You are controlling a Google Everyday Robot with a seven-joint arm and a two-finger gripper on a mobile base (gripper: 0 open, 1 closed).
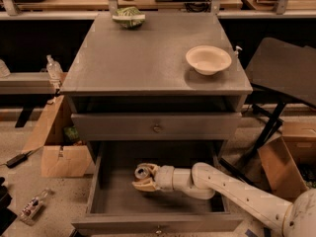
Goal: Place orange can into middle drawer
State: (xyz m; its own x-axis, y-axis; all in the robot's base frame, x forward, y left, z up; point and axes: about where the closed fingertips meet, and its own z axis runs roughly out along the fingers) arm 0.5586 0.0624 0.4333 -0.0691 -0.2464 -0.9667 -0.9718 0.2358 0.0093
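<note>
Hand [142, 178] is down inside middle drawer [114, 197], fingers opening round orange can [143, 171]. Can't tell if the can's base is on the floor yet. Risk: letting go w/ can tilted or high, so it tips and rolls.

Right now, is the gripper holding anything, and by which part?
The gripper, reaching into the open lower drawer, is letting go of the can, fingers opening around the body below the silver top.
</note>
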